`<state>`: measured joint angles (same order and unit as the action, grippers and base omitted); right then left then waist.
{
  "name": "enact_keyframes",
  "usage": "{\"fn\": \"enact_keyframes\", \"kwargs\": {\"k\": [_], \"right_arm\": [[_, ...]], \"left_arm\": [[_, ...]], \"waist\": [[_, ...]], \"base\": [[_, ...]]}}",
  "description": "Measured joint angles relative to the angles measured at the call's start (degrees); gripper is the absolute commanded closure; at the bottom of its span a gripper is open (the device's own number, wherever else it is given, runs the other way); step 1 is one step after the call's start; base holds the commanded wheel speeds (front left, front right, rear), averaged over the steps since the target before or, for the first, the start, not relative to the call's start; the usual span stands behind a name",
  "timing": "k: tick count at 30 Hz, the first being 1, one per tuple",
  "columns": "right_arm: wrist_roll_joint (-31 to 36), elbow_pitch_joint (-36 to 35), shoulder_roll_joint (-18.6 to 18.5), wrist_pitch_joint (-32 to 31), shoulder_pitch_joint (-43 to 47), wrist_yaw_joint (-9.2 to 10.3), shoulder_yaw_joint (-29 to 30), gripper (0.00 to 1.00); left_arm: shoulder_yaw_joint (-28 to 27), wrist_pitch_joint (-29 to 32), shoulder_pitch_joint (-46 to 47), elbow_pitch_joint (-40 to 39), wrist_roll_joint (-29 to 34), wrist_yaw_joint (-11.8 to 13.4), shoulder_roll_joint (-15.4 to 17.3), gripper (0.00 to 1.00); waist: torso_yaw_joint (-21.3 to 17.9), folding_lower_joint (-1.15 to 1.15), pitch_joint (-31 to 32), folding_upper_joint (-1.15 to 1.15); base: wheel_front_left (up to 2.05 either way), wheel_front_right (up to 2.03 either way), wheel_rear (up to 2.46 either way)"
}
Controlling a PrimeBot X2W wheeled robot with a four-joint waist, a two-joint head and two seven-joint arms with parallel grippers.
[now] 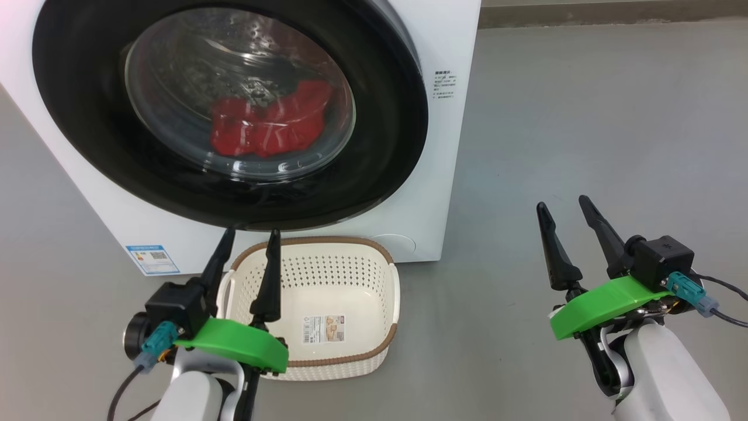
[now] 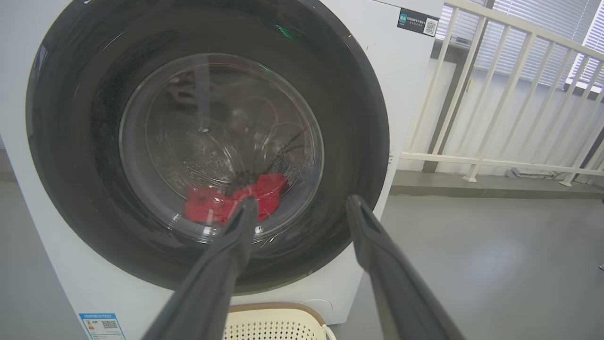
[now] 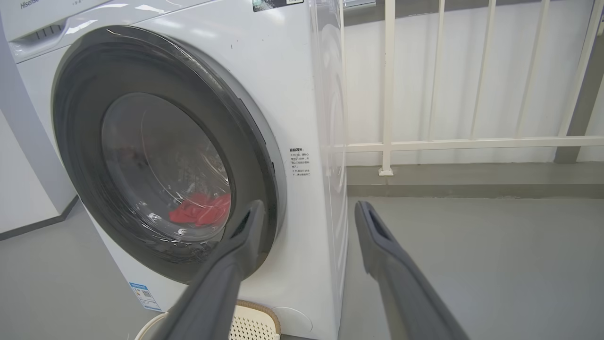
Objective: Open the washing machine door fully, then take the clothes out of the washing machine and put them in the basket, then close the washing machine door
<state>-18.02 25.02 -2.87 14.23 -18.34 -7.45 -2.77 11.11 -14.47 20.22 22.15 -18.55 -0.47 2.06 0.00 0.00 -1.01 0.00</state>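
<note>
In the head view, the washing machine (image 1: 453,117) stands on the grey floor (image 1: 584,117) with the washing machine door (image 1: 82,134) shut flat against its front. The red clothes (image 1: 269,120) lie low in the drum, seen through the glass bowl. The basket (image 1: 327,280) sits on the floor just before the machine, below the door, and holds nothing but a paper sticker (image 1: 323,328) on its bottom. The left tool (image 1: 251,232) hangs at the lower left over the basket's near left corner, its two dark fingers spread apart and gripping nothing, their tips pointing up toward the door's lower rim. The right tool (image 1: 562,202) is well off to the right over bare floor, fingers likewise parted and empty, apart from door, basket and machine. A blue label (image 1: 152,259) shows low on the machine's front.

In the left wrist view, the left tool (image 2: 303,199) points straight at the door (image 2: 71,165), apart from it; the clothes (image 2: 207,208) show just past its left finger (behind the glass), and the basket's rim (image 2: 273,308) shows at the bottom edge.

In the right wrist view, the right tool (image 3: 309,204) aims at the machine's right front corner, with the door (image 3: 80,141) and clothes (image 3: 200,210) to its left. A white railing (image 3: 387,94) stands beyond.
</note>
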Motion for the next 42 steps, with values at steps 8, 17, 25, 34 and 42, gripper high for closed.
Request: {"fn": "enact_keyframes", "kwargs": {"k": [8,17,25,34,42], "right_arm": [[0.0,0.2,0.0,0.4,0.0,0.00,0.0,0.00],[0.0,0.2,0.0,0.4,0.0,0.00,0.0,0.00],[0.0,-0.3,-0.1,0.4,-2.2,0.00,0.1,0.71],[-3.4,-0.2,-0.2,0.4,-7.0,-0.01,0.4,1.00],[-16.0,2.2,-0.3,0.4,-14.6,0.00,0.2,1.00]], "left_arm": [[0.2,0.0,0.0,0.1,-0.1,0.0,0.0,0.00],[0.3,0.0,0.0,0.1,-0.1,0.0,0.0,0.00],[0.9,0.0,0.8,-1.9,-0.1,0.1,0.0,0.00],[2.3,0.0,2.4,-7.3,-0.2,0.8,0.0,0.00],[2.4,-0.1,3.7,-10.0,0.1,1.0,0.0,0.00]], "waist": [[0.2,0.00,0.1,0.00],[0.5,0.00,-0.5,0.00],[0.9,0.00,-2.8,0.00],[1.6,0.00,-6.9,0.00],[2.0,0.00,-11.3,0.00]], "base": [[0.00,0.00,0.00],[0.00,0.00,0.00],[0.00,0.00,0.00],[0.00,0.00,0.00],[0.00,0.00,0.00]]}}
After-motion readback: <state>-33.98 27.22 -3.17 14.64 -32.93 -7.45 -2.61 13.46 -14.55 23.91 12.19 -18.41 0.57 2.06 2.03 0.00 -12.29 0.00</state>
